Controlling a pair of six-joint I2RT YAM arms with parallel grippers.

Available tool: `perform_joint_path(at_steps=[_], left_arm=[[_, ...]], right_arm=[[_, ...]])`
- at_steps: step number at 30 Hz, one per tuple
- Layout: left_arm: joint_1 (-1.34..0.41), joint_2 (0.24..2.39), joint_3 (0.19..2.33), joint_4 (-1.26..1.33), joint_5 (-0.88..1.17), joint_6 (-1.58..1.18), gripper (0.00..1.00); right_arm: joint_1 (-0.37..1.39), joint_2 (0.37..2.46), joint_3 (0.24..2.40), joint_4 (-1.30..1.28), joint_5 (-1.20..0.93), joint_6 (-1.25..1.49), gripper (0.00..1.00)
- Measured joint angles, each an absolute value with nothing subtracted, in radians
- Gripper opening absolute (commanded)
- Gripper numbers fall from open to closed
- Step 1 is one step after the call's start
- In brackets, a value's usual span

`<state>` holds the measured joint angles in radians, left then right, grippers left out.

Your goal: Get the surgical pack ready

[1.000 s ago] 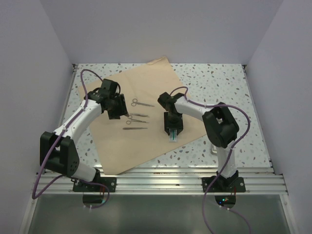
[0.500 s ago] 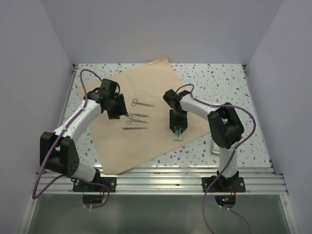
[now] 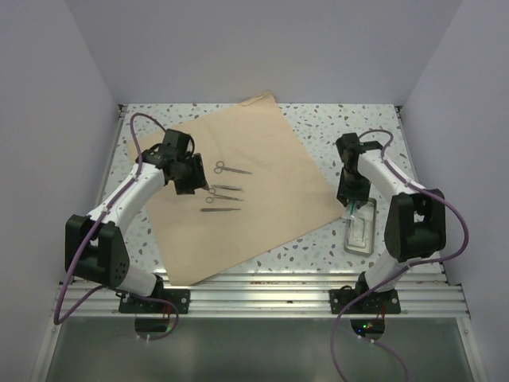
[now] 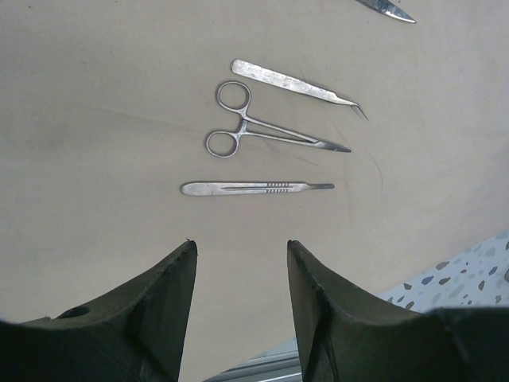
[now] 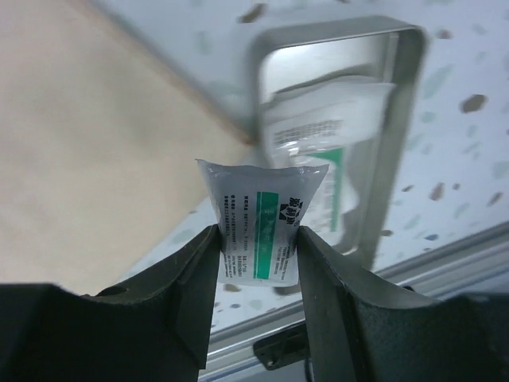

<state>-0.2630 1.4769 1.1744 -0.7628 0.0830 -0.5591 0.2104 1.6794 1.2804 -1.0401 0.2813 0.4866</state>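
The surgical pack's tan wrapping sheet [image 3: 262,215] lies flat and spread wide on the table; it also shows in the left wrist view [image 4: 95,119] and the right wrist view [image 5: 87,143]. Scissors [image 3: 231,169], a hemostat [image 4: 270,135], tweezers [image 4: 294,82] and a scalpel handle [image 4: 254,188] lie on it. My left gripper [image 3: 195,187] [image 4: 241,247] is open and empty, well above the sheet left of the instruments. My right gripper [image 3: 352,208] [image 5: 258,235] is shut on a small white packet with a green stripe [image 5: 262,199], held above the metal tray [image 5: 406,72].
The tray [image 3: 371,239] sits on the speckled table at the right, off the sheet, with another packet [image 5: 318,127] inside. An aluminium rail [image 3: 262,286] runs along the near edge. Walls enclose the left, back and right sides.
My right arm has swung right from the sheet's right edge to over the tray, carrying the packet. My left arm has not moved.
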Motion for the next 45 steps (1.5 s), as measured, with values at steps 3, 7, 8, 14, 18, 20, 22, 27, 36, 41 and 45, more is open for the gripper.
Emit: perform_joint_path(at_steps=[3,7,8,14,18,20,22,27,36,41,45], left_arm=[[-0.263,1.475,1.156,-0.758,0.085,-0.549,0.53],[-0.261,1.468,1.136,-0.756,0.086,-0.529,0.53],[-0.260,1.468,1.135,-0.756,0.086,-0.528,0.53],[-0.249,1.456,1.135,-0.756,0.086,-0.511,0.54],[-0.247,1.455,1.135,-0.756,0.092,-0.512,0.53],[-0.247,1.455,1.135,-0.756,0.097,-0.512,0.54],[-0.247,1.455,1.134,-0.756,0.105,-0.513,0.54],[-0.246,1.455,1.126,-0.754,0.134,-0.537,0.54],[-0.245,1.542,1.131,-0.763,0.196,-0.725,0.51],[-0.269,1.654,1.262,-0.823,0.138,-0.856,0.52],[-0.325,1.786,1.438,-0.874,0.097,-1.000,0.52]], right_arm=[[0.126,1.679,1.221,-1.037,0.342,0.423,0.47],[0.063,1.680,1.143,-1.032,0.381,0.352,0.48],[0.058,1.680,1.129,-1.028,0.382,0.337,0.48],[0.056,1.688,1.091,-1.015,0.376,0.296,0.63],[0.052,1.688,1.092,-1.005,0.359,0.302,0.68],[0.051,1.688,1.093,-1.006,0.344,0.311,0.69],[0.051,1.688,1.102,-1.011,0.331,0.319,0.68],[0.060,1.687,1.233,-1.055,0.270,0.352,0.67],[0.368,1.687,1.502,-1.051,0.133,0.404,0.66],[0.518,1.670,1.422,-1.023,0.052,0.420,0.66],[0.534,1.623,1.314,-1.004,0.027,0.425,0.66]])
